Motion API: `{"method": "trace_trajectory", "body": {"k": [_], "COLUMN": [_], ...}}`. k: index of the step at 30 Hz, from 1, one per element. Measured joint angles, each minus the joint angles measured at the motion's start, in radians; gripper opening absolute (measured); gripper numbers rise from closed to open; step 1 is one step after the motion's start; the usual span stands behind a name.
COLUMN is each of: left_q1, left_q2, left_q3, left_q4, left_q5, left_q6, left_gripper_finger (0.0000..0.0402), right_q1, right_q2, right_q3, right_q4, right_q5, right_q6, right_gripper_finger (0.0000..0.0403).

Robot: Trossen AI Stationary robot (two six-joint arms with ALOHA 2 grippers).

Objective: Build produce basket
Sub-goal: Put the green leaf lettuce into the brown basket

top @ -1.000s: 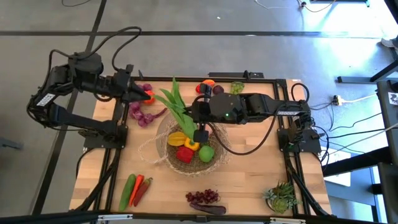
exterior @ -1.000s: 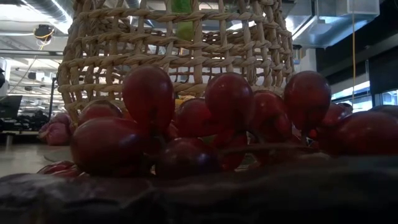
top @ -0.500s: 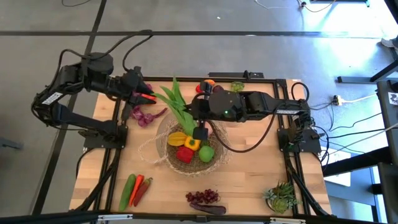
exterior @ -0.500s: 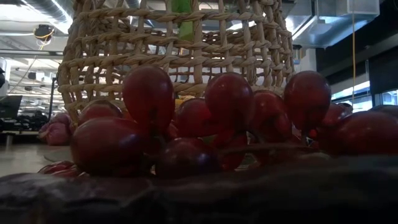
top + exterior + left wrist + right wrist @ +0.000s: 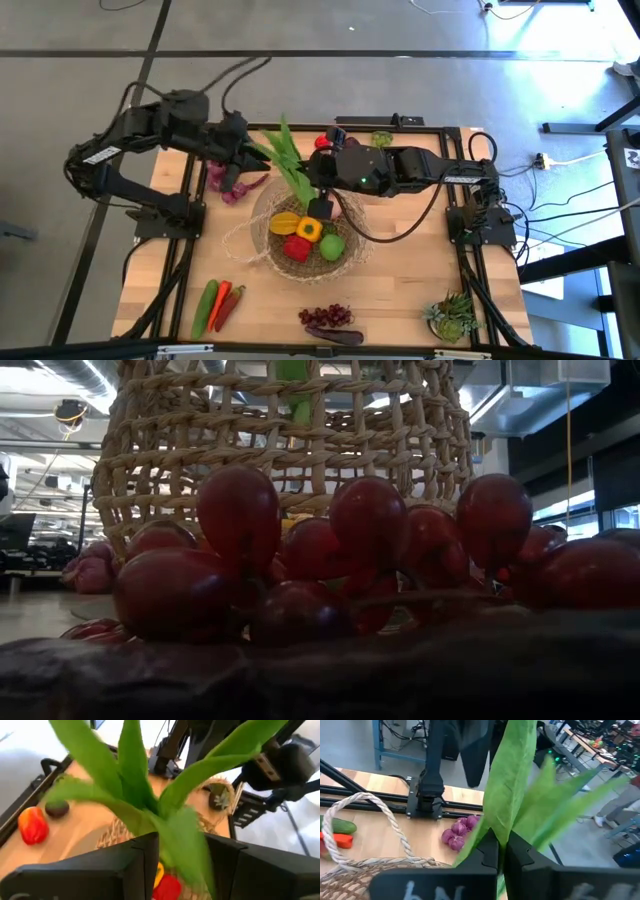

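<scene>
R pincer (image 5: 318,208) was over the basket (image 5: 262,248), inside its far rim, fingers clenched on the lower part of the green leafy stalk (image 5: 290,170). R wrist view confirmed it: both dark fingertips (image 5: 489,851) pressed tight with leaf (image 5: 512,785) running up between them.

From that grip the stalk's long axis ran up and away twd the far-left of the desk (image 5: 400,290), leaf tips fanned out at the L arm's end. So stalk lay tilted, base held up above basket's contents, top leaning out over the rim.

L pincer (image 5: 243,157) sat at the leafy top, just beside the tips. L wrist view showed leaves (image 5: 150,805) passing between its two fingers (image 5: 145,860) with gaps either side – looked part-open, not clamped; can't tell for sure if it had any contact.

Judgement: R arm had the stalk alone and was the nearer one to its base. Coming move prob. turns on swinging the top inward along that axis, or lowering the base so stalk seats among the produce: yellow pepper (image 5: 284,222), red pepper (image 5: 297,246), round green fruit (image 5: 331,244) already in basket.

Risk: top-heavy, may tip back out over far rim once let go.

Low view: only grapes (image 5: 300,560) close up and basket weave (image 5: 200,450) behind.
</scene>
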Motion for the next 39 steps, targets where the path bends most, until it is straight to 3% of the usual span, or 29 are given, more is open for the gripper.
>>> {"method": "trace_trajectory", "body": {"k": [11, 24, 33, 39], "left_q1": [-0.018, -0.018, -0.018, -0.018], "left_q2": [0.030, 0.030, 0.049, 0.085], "left_q3": [0.000, 0.000, 0.001, 0.001], "left_q4": [0.113, 0.099, 0.103, 0.101], "left_q5": [-0.051, -0.166, -0.169, -0.162], "left_q6": [0.004, 0.005, 0.007, 0.105], "left_gripper_finger": [0.0114, 0.0114, 0.0114, 0.0114], "right_q1": [0.000, 0.000, 0.000, 0.000], "right_q2": [0.000, 0.000, 0.000, 0.000], "right_q3": [0.000, 0.000, 0.000, 0.000], "right_q4": [0.000, 0.000, 0.000, 0.000], "right_q5": [0.008, 0.008, 0.008, 0.007], "right_q6": [-0.025, -0.028, -0.028, -0.028], "right_gripper_finger": [0.0000, 0.0000, 0.0000, 0.0000]}}
